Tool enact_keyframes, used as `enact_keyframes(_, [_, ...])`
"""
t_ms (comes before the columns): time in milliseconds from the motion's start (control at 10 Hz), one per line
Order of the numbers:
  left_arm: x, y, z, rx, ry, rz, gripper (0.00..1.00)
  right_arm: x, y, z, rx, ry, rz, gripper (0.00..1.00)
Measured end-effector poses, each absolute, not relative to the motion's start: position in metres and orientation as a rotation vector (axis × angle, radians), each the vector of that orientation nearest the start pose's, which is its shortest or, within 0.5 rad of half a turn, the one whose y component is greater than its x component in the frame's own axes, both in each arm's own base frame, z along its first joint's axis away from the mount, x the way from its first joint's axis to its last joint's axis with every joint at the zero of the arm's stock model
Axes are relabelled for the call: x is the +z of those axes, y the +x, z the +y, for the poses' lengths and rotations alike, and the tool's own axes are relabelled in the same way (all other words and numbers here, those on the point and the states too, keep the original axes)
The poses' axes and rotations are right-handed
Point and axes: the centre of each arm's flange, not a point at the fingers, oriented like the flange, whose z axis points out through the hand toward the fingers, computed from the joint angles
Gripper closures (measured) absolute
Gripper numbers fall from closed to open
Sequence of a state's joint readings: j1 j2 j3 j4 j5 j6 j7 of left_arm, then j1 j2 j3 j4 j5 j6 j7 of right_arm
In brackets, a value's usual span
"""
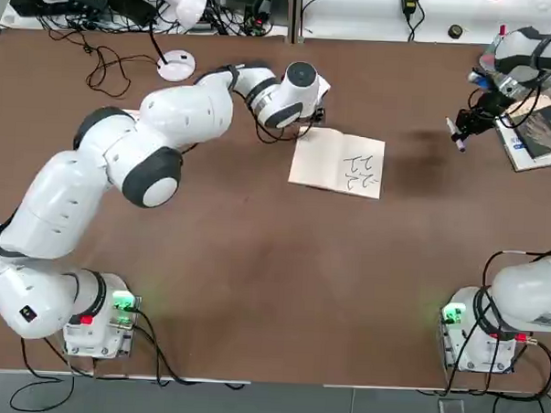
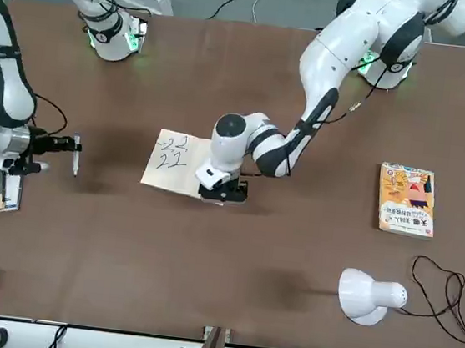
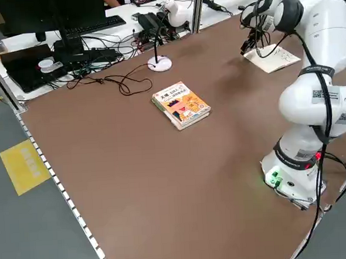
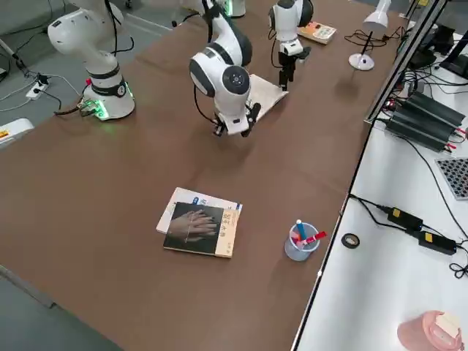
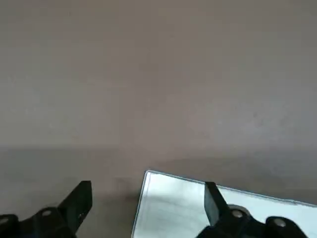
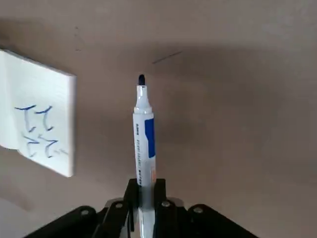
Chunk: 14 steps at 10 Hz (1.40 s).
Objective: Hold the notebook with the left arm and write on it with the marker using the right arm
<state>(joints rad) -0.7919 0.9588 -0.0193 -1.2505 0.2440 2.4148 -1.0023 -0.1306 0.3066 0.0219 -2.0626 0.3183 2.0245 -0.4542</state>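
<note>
Notebook (image 1: 337, 163) open, inked | white marker (image 6: 144, 134) uncapped, in right pincer (image 6: 146, 183), well apart | left pincer (image 5: 148, 183) released, nearby

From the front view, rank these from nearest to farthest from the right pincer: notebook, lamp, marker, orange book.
Measured from the right pincer:
1. Marker: held in it, on the robot's right.
2. Notebook: near the middle, by the left pincer.
3. Lamp and orange book: both on the robot's left, too close to call.
</note>
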Motion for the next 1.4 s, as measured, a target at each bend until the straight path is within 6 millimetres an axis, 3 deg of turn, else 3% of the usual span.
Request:
enact_keyframes(300, [0.213,0.538,-0.554,-0.404,-3.158,-0.013,0.0,0.25,0.556,-0.054,0.296,-2.818,-0.27,0.83])
enact_keyframes(700, [0.249,0.555,-0.538,-0.409,-3.13,0.076,0.0,0.235,0.558,-0.076,0.264,-2.863,-0.261,0.83])
enact_keyframes(1100, [0.312,0.59,-0.496,-0.424,-3.102,0.15,0.0,0.216,0.561,-0.086,0.24,-2.896,-0.253,0.83])
enact_keyframes(1400, [0.354,0.604,-0.46,-0.43,-3.114,0.148,0.0,0.211,0.563,-0.087,0.239,-2.899,-0.251,0.83])
